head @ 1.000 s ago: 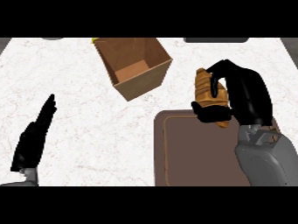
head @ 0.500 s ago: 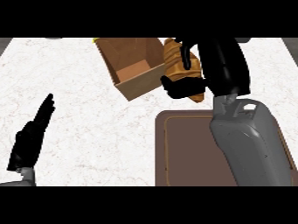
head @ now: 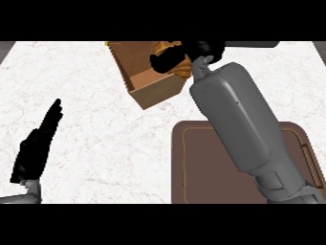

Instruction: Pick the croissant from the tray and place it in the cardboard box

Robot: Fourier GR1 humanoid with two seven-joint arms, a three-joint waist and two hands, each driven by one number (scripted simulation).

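Note:
The open cardboard box [head: 151, 91] stands at the back of the counter, tilted. My right hand [head: 172, 58] reaches over the box's right side, fingers curled round the golden-brown croissant [head: 174, 48], which shows only in part above and beside the hand. The croissant hangs over the box's inside. The brown tray [head: 208, 177] lies at the front right with my right forearm stretched across it. My left hand [head: 35, 148] rests open at the lower left, fingers straight and pointing away.
White marble counter [head: 81, 72] all round. A grey object [head: 254, 44] shows at the back edge, right of the box. Dark floor lies past the counter's left and right corners.
My right hand has carried the croissant from above the tray's far edge leftward and away, to over the box's inside. The left hand has not moved.

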